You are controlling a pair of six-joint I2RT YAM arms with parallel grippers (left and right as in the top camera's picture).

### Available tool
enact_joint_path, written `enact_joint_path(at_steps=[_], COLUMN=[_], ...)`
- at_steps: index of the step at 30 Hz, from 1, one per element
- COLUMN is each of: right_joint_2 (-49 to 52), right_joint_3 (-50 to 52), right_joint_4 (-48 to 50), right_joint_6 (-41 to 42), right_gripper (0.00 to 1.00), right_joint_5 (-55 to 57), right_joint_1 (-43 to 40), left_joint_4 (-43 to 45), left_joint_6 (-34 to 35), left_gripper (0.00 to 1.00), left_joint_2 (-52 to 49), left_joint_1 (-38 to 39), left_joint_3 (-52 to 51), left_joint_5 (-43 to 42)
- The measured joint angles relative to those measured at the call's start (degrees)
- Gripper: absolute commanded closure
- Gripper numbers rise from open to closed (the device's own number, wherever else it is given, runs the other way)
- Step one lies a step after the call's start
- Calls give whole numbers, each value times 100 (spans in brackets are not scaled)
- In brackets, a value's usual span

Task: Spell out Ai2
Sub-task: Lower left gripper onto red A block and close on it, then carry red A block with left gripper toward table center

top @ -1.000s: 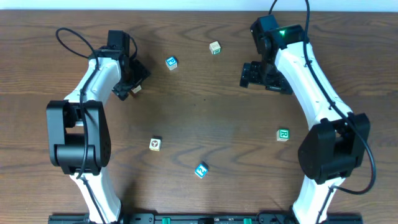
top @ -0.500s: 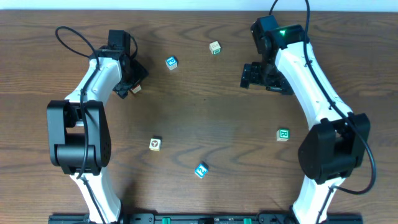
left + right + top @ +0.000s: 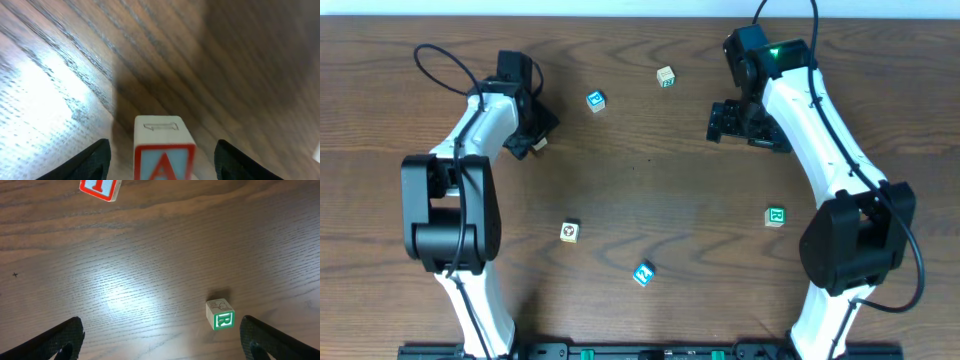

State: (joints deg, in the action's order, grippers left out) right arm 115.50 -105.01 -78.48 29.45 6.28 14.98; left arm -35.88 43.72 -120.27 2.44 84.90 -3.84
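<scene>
Left wrist view: the cube with a red A [image 3: 164, 159] sits on the wood-grain surface [image 3: 225, 60] at bottom centre, between the dark fingers [image 3: 95, 161] of the left gripper [image 3: 162, 150]; its jaws stand apart, with bare wood showing on either side of the cube, so they flank it without touching.

From overhead this pair is at upper left; the right gripper [image 3: 716, 120] is at upper right, well apart from every cube, its jaws spread wide.

In the right wrist view the cube with a red I [image 3: 100, 187] lies at the top left edge and a green-marked cube [image 3: 220, 314] at lower right.

Overhead, one blue-marked cube [image 3: 595, 100] lies at upper centre and another [image 3: 643, 273] at lower centre; I cannot tell which bears the 2.
</scene>
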Motion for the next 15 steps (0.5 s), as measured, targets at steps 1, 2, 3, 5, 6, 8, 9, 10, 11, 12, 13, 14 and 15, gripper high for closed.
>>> enact_joint_path(at_steps=[1,2,3,5,6,8,9,10,11,12,13,14,15], right_joint_2=[0,0,0,0,0,0,0,0,0,0,0,0,0], right_joint_3=[0,0,0,0,0,0,0,0,0,0,0,0,0], right_joint_4=[0,-4,-9,-26,-24,-26,-28,-33,-33,-33,-37,-35,-37], right_joint_6=[0,0,0,0,0,0,0,0,0,0,0,-2,0], right_gripper=[1,1,1,1,1,1,1,1,1,1,1,1,1], right_joint_5=[4,9,17,24,31,57,85,92,101,107,107,109,109], right_joint_1=[0,0,0,0,0,0,0,0,0,0,0,0,0], left_joint_4=[11,24,31,72,85,105,111,109,116,120,120,122,122], left_joint_6=[4,9,9,20,7,2,4,20,-2,0,2,-7,-20], left_gripper=[37,40,43,48,49,53,58,59,60,62,62,62,62], left_joint_2=[-46,-81,-90,-92,-94,-94,-94,-94,-94,-94,-94,-94,-94], left_joint_1=[4,4,4,15,22,26,26,26,26,26,26,26,26], left_joint_3=[0,0,0,0,0,0,0,0,0,0,0,0,0], left_joint_5=[0,-2,9,0,-4,-2,-2,-2,0,2,2,0,2])
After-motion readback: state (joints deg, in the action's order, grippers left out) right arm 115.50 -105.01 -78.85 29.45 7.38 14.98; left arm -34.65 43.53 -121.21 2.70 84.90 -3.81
